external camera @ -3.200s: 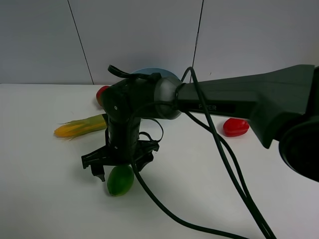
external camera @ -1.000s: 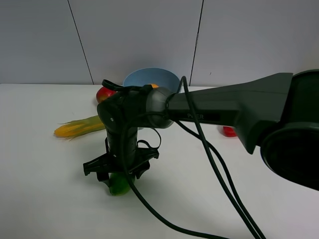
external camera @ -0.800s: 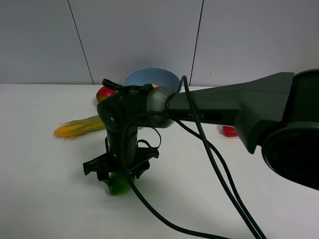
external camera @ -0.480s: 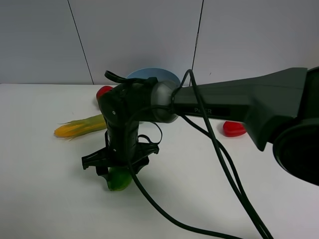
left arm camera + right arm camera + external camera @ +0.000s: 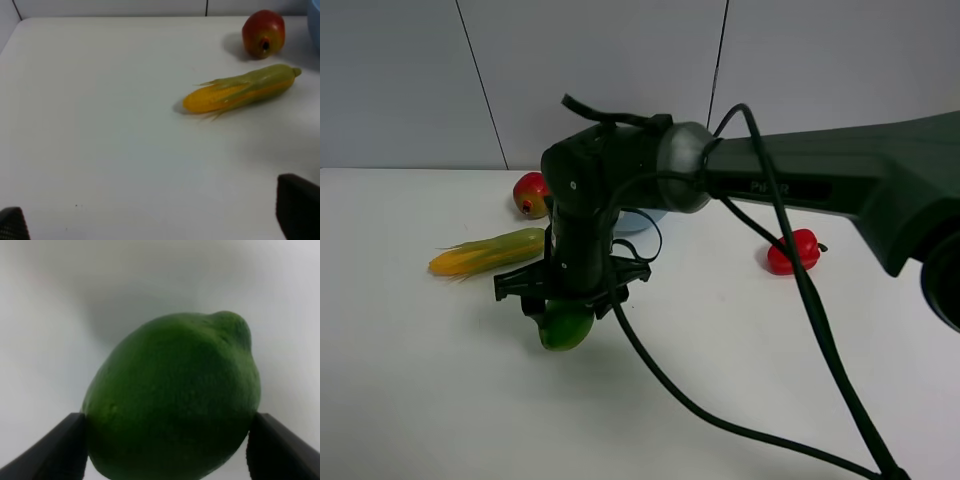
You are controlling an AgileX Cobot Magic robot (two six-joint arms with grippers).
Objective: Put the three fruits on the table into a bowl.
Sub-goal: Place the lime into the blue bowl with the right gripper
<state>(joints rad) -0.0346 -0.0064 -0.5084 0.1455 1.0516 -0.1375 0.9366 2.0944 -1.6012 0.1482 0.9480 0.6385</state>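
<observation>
The right gripper (image 5: 565, 312) is pinching the green lime (image 5: 567, 328) between its fingers, holding it over the white table (image 5: 410, 400) near the corn cob (image 5: 487, 251). The light-blue bowl (image 5: 638, 221) is sitting mostly hidden behind the arm, the red pomegranate (image 5: 531, 194) lying beside it. The left gripper (image 5: 155, 215) is hovering with fingers spread wide, gripping nothing.

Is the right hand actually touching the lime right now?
Touching. In the right wrist view, fingers of the right hand press both sides of the lime, no gap.
</observation>
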